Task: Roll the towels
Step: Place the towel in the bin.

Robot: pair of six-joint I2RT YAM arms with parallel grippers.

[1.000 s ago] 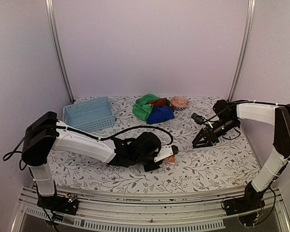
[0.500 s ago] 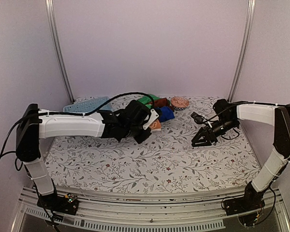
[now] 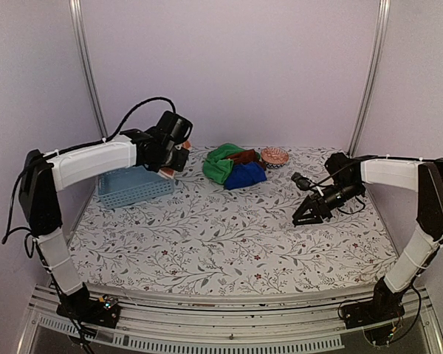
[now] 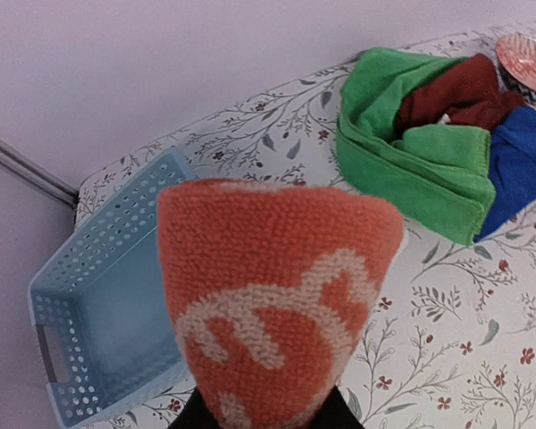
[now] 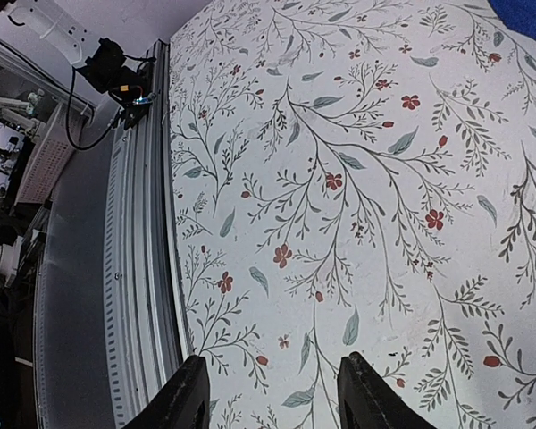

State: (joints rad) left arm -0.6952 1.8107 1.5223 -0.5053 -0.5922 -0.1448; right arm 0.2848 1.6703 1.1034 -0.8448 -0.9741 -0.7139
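Table (image 3: pixel 229 243) with floral cover. Nearest: right gripper (image 3: pixel 303 216) on the right side, low over the cloth, fingers spread with bare tabletop showing between them, holding nothing. Further back on the left: light blue slotted basket (image 3: pixel 133 184), nothing visible inside in the left wrist view. Left gripper (image 3: pixel 176 156) is raised in the air by the basket's far right corner; can't tell whether it's directly over it. It is clamped on the orange towel (image 4: pixel 277 295), which is bundled into a rounded wad with the cream pattern facing the wrist cam. The finger pads are hidden under the fabric. Far centre: the other towels lie in one heap, touching. Green towel (image 3: pixel 220 164) is on the left, blue towel (image 3: pixel 245 175) front right, rust-brown towel (image 3: pixel 244 155) at the back on top. Small patterned bowl (image 3: pixel 275 155) sits just right of the heap.
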